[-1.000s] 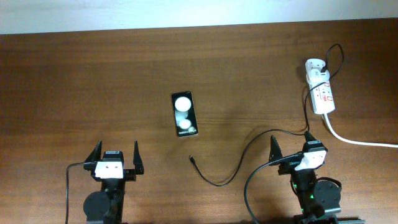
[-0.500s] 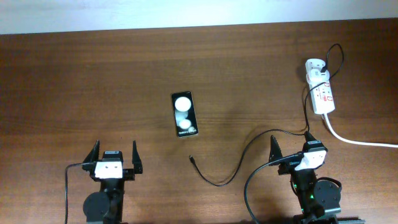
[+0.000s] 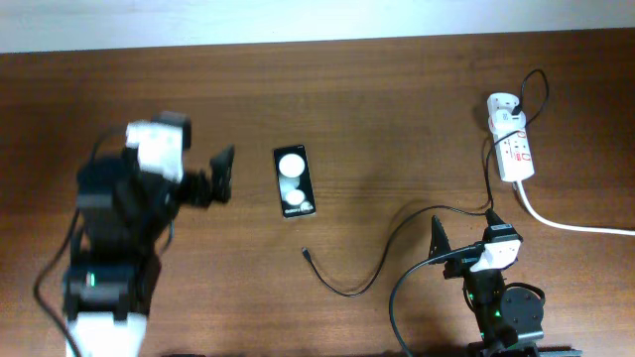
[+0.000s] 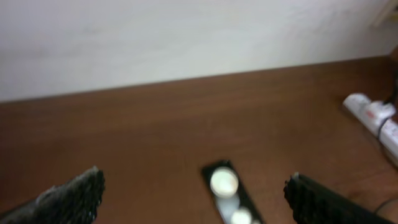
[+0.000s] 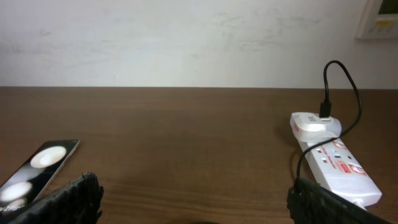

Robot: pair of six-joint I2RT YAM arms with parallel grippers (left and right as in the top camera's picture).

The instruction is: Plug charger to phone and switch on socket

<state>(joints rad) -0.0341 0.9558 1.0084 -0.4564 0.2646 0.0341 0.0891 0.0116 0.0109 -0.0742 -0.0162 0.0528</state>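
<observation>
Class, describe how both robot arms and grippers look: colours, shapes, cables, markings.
The left arm and right arm are black, each with a white wrist block and a small green light. A black cable loops beside the right arm. The left gripper and right gripper each have two black, tapered fingers.

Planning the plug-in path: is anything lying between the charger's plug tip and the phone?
Nothing visible. In the overhead view only bare table separates the charger's plug tip from the phone.
</observation>
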